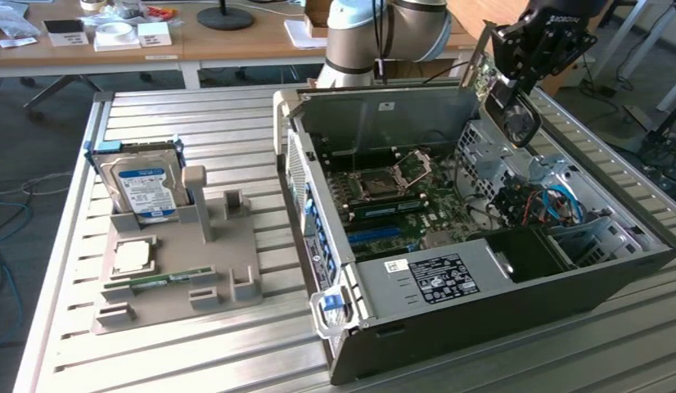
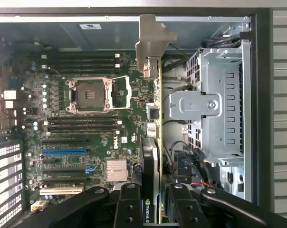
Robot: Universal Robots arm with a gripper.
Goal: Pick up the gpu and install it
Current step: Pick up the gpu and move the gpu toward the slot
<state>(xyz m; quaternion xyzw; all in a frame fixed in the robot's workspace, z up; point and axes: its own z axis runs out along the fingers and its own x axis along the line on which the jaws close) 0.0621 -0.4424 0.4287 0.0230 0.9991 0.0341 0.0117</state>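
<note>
Gripper [image 2: 152, 202] clamped on gpu [image 2: 157, 109], held edge-down above the mobo [image 2: 86, 118] inside the open PC case [image 1: 644, 246]; card looks crosswise to the blue slot [image 2: 63, 151], so IMO square it up, avoid cables, press evenly w/o tilt.

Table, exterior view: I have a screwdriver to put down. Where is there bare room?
Bare slats of the table lie beyond the hard drive, and along the near edge in front of the grey holder. The strip between holder and computer case is narrow. Inside the case is crowded, with the gpu hanging above it.
</note>
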